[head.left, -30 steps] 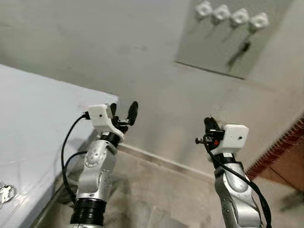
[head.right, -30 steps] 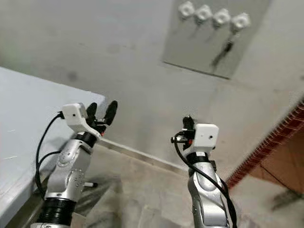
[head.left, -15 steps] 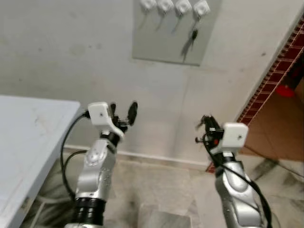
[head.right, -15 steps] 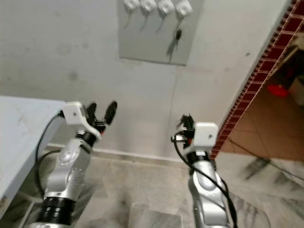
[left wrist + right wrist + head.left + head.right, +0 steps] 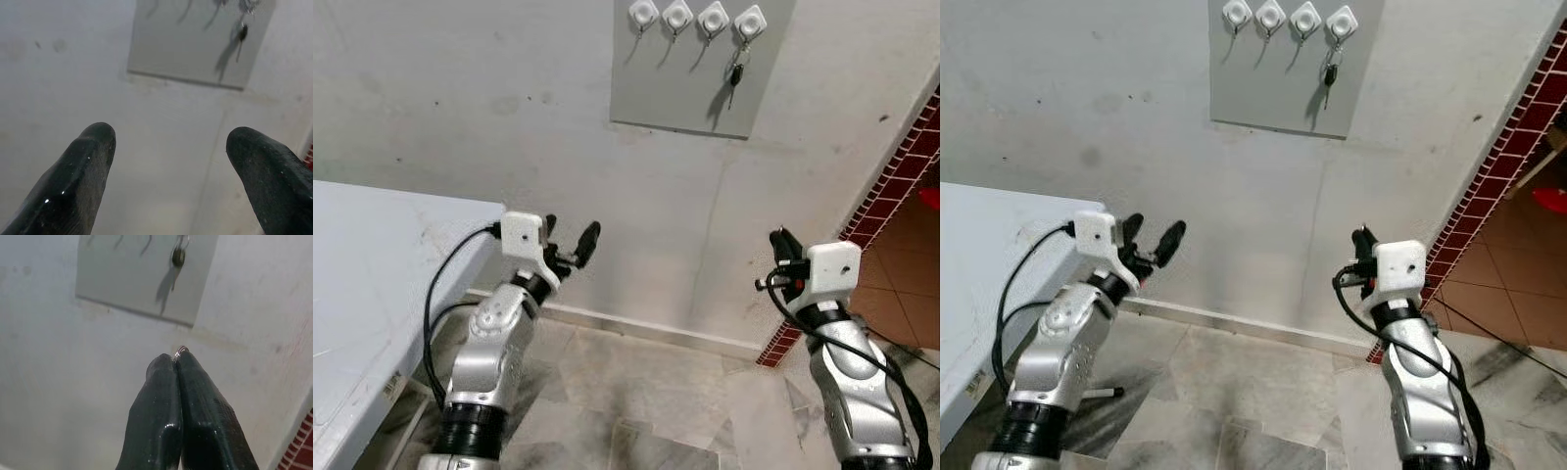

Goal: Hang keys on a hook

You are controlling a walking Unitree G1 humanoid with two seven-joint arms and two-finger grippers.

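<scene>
Dark key [image 5: 735,76] hangs from rightmost white hook [image 5: 750,21] on grey board [image 5: 675,93], upper centre. Right hand [image 5: 177,363] clenched on small metal ring [image 5: 180,350]. Left hand [image 5: 168,147] released, lower left.

Both arms raised, forearms angled toward 12 o'clock. Left gripper [image 5: 570,247] spread wide. Right gripper [image 5: 175,363] pinched together, a small metal ring [image 5: 180,350] between the tips.
</scene>
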